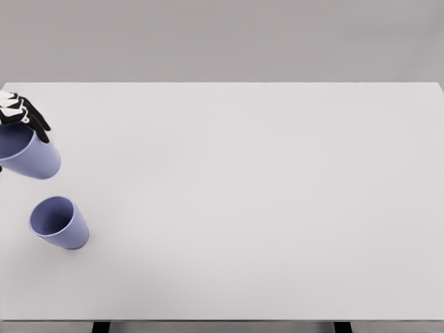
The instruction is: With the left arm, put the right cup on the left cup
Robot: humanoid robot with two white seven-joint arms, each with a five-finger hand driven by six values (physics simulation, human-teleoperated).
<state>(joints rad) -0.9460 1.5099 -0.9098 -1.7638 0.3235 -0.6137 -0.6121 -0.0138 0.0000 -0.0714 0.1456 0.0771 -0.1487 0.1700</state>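
Note:
Two lavender-blue cups show at the left of the head view. One cup stands on the white table near the left front, its mouth facing up. The other cup hangs tilted at the left edge, higher in the picture, partly cut off by the frame. My left hand, black-fingered with white parts, grips that tilted cup at its rim; only a few fingers show. The held cup sits above and behind the standing cup, apart from it. The right arm is out of view.
The table's far edge runs across the top of the view against a grey wall, and its front edge lies at the bottom with dark legs below.

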